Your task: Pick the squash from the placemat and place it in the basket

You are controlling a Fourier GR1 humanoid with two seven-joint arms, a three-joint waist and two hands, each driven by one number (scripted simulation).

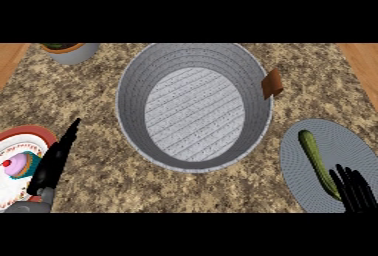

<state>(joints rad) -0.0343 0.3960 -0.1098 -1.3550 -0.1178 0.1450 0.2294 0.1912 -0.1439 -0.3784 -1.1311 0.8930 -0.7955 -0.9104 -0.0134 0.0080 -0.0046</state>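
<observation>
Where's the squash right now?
In the head view the squash lies on the grey placemat at the lower right, just right of the basket, with the right hand close by its near end.

Speckled counter (88,100): basket (133,85), placemat (347,140), plate (33,134), pot (74,54)

Squash (317,164) lies on placemat (347,145); right hand (354,190) open just beside; basket (193,105) centre.

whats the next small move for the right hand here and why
Probably ease the right hand forward and left over the squash, then curl its fingers round it. The squash lies untouched on the grey placemat, the hand is open just beside its near end, and the basket holds nothing yet.
</observation>
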